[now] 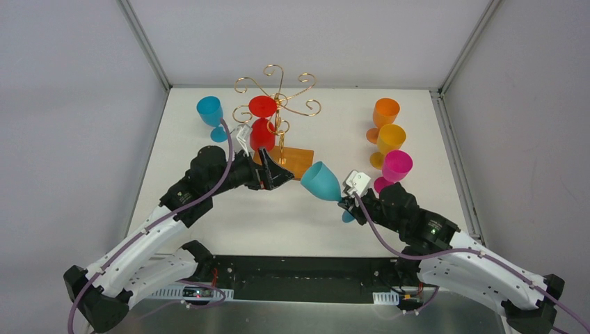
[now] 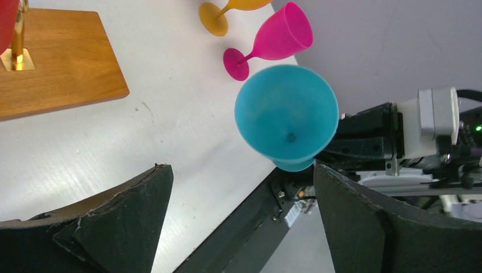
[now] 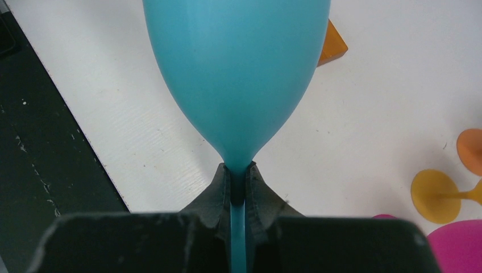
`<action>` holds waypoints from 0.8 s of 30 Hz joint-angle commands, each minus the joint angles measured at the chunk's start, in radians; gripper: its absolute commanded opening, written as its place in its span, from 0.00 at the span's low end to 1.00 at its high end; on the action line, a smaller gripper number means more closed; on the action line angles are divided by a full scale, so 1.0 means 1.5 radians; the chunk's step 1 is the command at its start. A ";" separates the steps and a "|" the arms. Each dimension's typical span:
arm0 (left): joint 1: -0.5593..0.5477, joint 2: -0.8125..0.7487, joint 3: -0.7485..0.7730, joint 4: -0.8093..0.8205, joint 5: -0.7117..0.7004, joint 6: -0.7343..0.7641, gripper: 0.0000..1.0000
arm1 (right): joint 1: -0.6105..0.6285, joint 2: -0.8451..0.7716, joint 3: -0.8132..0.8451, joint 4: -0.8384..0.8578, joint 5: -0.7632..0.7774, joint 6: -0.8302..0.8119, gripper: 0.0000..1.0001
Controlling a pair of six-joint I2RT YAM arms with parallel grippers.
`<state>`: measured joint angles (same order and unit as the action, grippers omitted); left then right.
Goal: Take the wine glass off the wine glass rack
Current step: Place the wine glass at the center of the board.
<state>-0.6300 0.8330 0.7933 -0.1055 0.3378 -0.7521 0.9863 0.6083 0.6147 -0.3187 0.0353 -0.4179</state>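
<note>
White surface point(image 1: 278, 216) bears the wine glass rack point(image 1: 298, 162) toward its far edge. Your right jaws clamp the teal wine glass point(image 1: 321, 182) by its stem; your left jaws stand wide.

Pretty clearly a robotics lab test cell, not anyone's home. The flat white desk point(image 1: 278, 223) is boxed in by plain pale grey wall panels point(image 1: 306, 35) held in bare aluminium corner posts point(image 1: 142, 42). A white-and-black left arm point(image 1: 139, 243) and right arm point(image 1: 480, 268) are bolted to a black metal plate point(image 1: 306, 278) at the near edge, with purple cables point(image 1: 227, 149) trailing along them. The teal plastic wine glass point(image 1: 321, 182) and orange plastic wine glass point(image 1: 386, 111) read as cheap test props.
</note>
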 commanded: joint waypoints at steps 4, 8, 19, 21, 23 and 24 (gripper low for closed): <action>0.086 0.031 -0.046 0.128 0.192 -0.134 0.95 | 0.008 0.010 0.014 0.072 -0.069 -0.080 0.00; 0.107 0.040 -0.063 0.145 0.231 -0.150 0.95 | 0.011 0.033 0.030 0.070 -0.080 -0.101 0.00; 0.126 0.050 -0.075 0.104 0.282 -0.136 0.89 | 0.022 0.103 0.075 0.098 -0.079 -0.129 0.00; 0.130 0.048 -0.076 0.094 0.287 -0.132 0.87 | 0.025 0.113 0.083 0.100 -0.077 -0.131 0.00; 0.132 0.043 -0.077 0.082 0.288 -0.125 0.86 | 0.030 0.121 0.086 0.107 -0.078 -0.135 0.00; 0.133 0.042 -0.077 0.075 0.288 -0.122 0.85 | 0.033 0.123 0.087 0.111 -0.078 -0.136 0.00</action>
<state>-0.4431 0.9154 0.6872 0.0250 0.7303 -0.9565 1.0195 0.7803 0.6933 -0.2279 -0.0658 -0.5907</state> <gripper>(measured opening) 0.865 0.053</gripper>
